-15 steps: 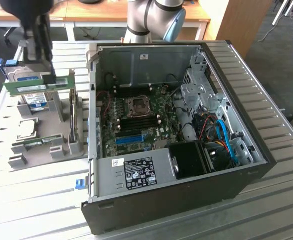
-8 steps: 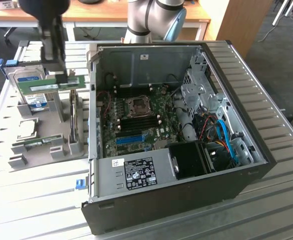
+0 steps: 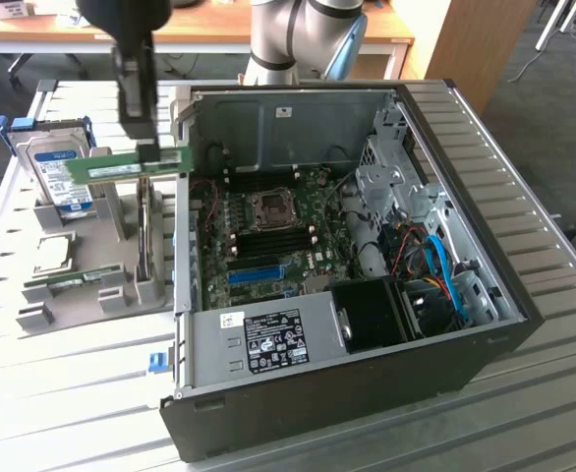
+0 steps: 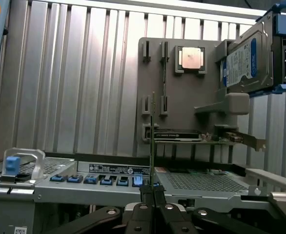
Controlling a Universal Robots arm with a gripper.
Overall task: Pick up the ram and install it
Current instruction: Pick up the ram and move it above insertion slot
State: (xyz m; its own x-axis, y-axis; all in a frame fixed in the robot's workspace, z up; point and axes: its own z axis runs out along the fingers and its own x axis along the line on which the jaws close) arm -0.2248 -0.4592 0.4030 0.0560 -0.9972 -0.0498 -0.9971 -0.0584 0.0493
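The hand [image 3: 148,147] is closed on the ram [image 3: 111,169], pinching its upper long edge a little toward the end nearest the case [image 3: 367,393]. The stick hangs level in the air, above the grey rack [image 3: 121,231] and just beside the case's open side wall. From the wrist the ram [image 4: 153,126] shows edge-on as a thin upright line rising from between the fingertips of the hand [image 4: 153,195], so the grip looks square across its two flat faces. A second stick [image 3: 72,280] lies in the rack on the table [image 3: 524,413], with the hard drive [image 3: 60,172] standing behind it. I judge the ram to be light and stiff but fragile. The thin board would flex or crack under a twist, and its chips and contact edge should not be squeezed. The bare top edge and flat faces near the middle seem the safest hold, as they keep it balanced and the contact edge free.
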